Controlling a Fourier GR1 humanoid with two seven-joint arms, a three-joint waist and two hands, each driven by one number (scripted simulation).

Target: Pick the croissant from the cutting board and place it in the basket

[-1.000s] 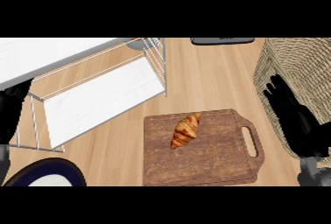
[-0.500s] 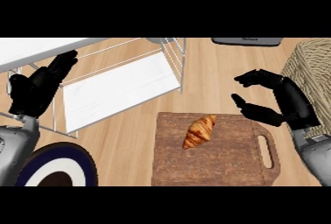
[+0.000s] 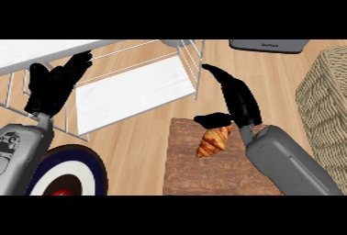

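Observation:
A golden croissant (image 3: 213,141) lies on the brown wooden cutting board (image 3: 196,174) at lower centre. My right hand (image 3: 236,102) hangs directly over the croissant's upper end, its fingers straight and pointing away, its thumb (image 3: 211,120) bent down close to the croissant's top; it does not hold the pastry. The woven wicker basket (image 3: 328,101) stands at the right edge. At the left, my left hand (image 3: 51,87) stays open and still with fingers up.
A white wire dish rack (image 3: 129,87) fills the upper left. A dark blue plate with a white ring and red middle (image 3: 61,176) sits at lower left. A grey appliance (image 3: 267,45) lies at the top edge.
The view shifted so the board sits further right and lower. My right hand swung leftward from beside the basket to above the croissant, fingers straightened. My left hand stayed open.

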